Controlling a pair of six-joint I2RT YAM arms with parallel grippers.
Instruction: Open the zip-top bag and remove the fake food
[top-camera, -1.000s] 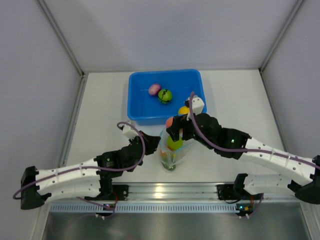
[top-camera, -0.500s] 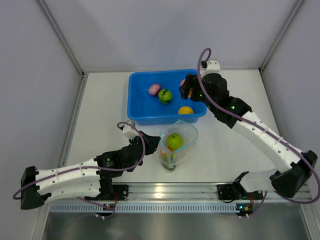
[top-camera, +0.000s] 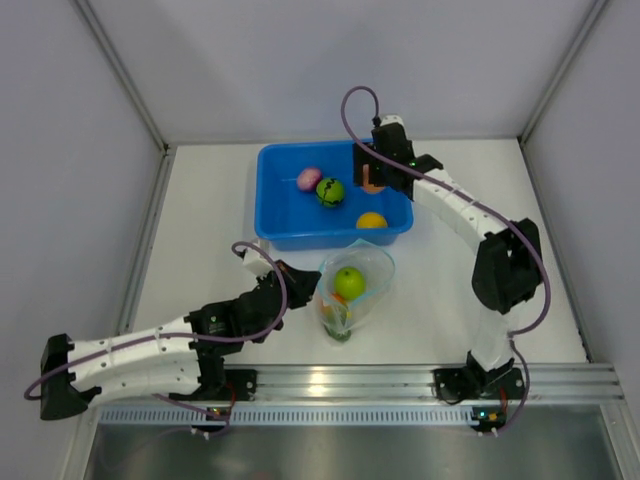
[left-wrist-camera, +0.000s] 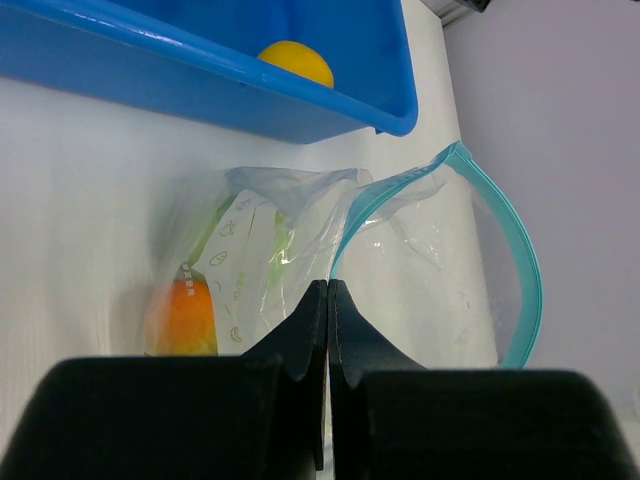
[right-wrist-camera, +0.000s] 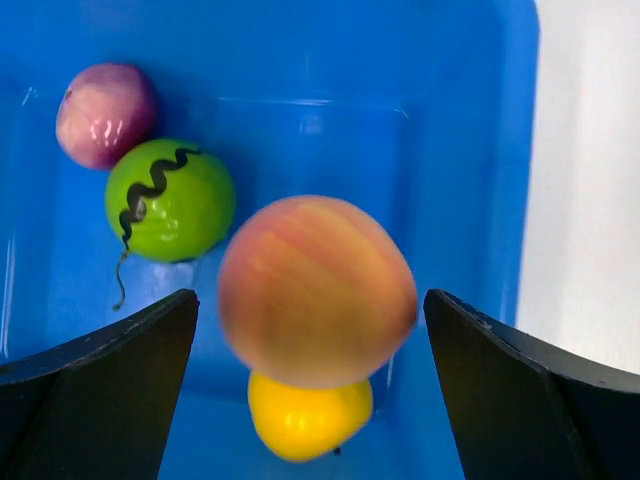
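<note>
Pinching the crinkly clear zip-top bag (left-wrist-camera: 400, 280) at its teal zipper rim, the left jaws are pressed together. A glossy lime-green fruit (top-camera: 348, 282) sits inside the bag on the white counter (top-camera: 215, 230). The right jaws stand spread over the rigid blue tub (top-camera: 300, 238), with a smooth, rounded peach-orange fruit (right-wrist-camera: 317, 290) between them, touching neither.

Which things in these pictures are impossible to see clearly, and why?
1. Top view: the fake food low in the zip-top bag is too small and lies behind crinkled plastic, so its count is unclear.
2. Right wrist view: the peach fruit is blurred and covers part of the yellow fruit.
3. Left wrist view: the left hand hides the bag edge it pinches.
</note>
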